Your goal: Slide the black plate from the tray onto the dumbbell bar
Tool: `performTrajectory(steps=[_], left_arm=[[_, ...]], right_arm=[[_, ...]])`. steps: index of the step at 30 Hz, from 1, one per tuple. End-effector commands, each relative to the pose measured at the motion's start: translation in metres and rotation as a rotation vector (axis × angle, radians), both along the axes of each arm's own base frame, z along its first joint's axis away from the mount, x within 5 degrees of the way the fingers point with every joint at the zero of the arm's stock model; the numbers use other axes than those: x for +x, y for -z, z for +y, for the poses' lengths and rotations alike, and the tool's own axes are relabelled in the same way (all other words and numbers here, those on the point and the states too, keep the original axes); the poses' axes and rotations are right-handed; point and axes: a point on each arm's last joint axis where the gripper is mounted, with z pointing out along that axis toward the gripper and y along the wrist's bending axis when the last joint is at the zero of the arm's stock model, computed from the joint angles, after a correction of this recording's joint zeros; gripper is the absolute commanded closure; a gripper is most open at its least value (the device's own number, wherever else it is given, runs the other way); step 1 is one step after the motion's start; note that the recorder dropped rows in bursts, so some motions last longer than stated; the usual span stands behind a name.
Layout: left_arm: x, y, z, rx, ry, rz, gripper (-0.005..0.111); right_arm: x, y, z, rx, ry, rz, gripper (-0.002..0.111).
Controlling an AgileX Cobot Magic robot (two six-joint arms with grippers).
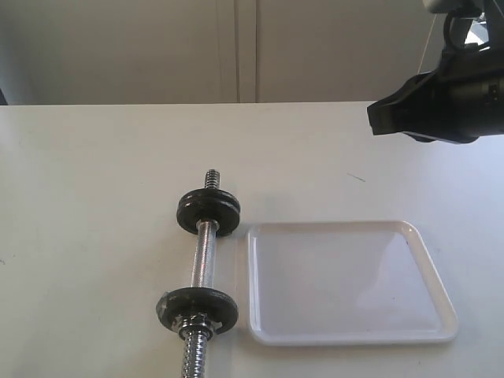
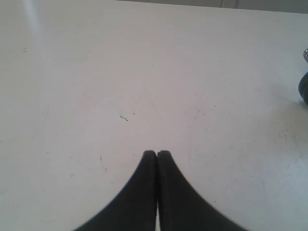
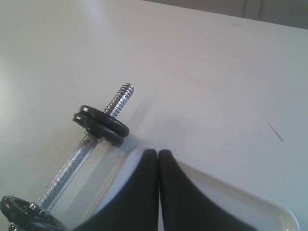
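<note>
The white tray (image 1: 429, 276) lies at the front right with nothing in it; its rim (image 3: 284, 216) also shows in the right wrist view. To its left lies the steel dumbbell bar (image 1: 204, 256) (image 3: 72, 166). Two black plates (image 1: 208, 211) (image 3: 101, 125) sit stacked on the bar's far end, below the threaded tip (image 3: 120, 98). One more black plate (image 1: 197, 309) sits at the near end. My right gripper (image 1: 378, 118) (image 3: 158, 153) hangs shut and empty, high over the tray's far side. My left gripper (image 2: 157, 154) is shut over bare table and is out of the exterior view.
The white table (image 1: 94, 173) spreads to the left and behind the dumbbell. A dark disc edge (image 2: 304, 89) peeks in at the side of the left wrist view. A pale wall stands behind the table.
</note>
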Motion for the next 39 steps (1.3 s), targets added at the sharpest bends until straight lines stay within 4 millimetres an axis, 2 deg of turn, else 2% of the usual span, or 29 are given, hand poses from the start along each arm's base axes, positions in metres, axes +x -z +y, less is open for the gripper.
performTrajectory(steps=[1, 17, 23, 28, 32, 39], left_arm=[[0.000, 0.000, 0.000, -0.010, -0.002, -0.006, 0.107], [0.000, 0.000, 0.000, -0.010, -0.002, -0.006, 0.107], [0.000, 0.000, 0.000, -0.010, -0.002, -0.006, 0.107], [0.000, 0.000, 0.000, -0.010, -0.002, -0.006, 0.107], [0.000, 0.000, 0.000, -0.010, -0.002, -0.006, 0.107], [0.000, 0.000, 0.000, -0.010, -0.002, -0.006, 0.107]], right_arm=[[0.000, 0.000, 0.000, 0.001, 0.006, -0.008, 0.108], [0.000, 0.000, 0.000, 0.001, 0.006, -0.008, 0.108], [-0.012, -0.013, -0.003, 0.013, 0.006, -0.063, 0.108], [-0.032, -0.033, -0.007, 0.031, 0.006, -0.151, 0.108], [-0.057, -0.053, -0.012, 0.051, 0.006, -0.250, 0.108], [-0.125, -0.091, -0.026, 0.102, 0.011, -0.495, 0.108]])
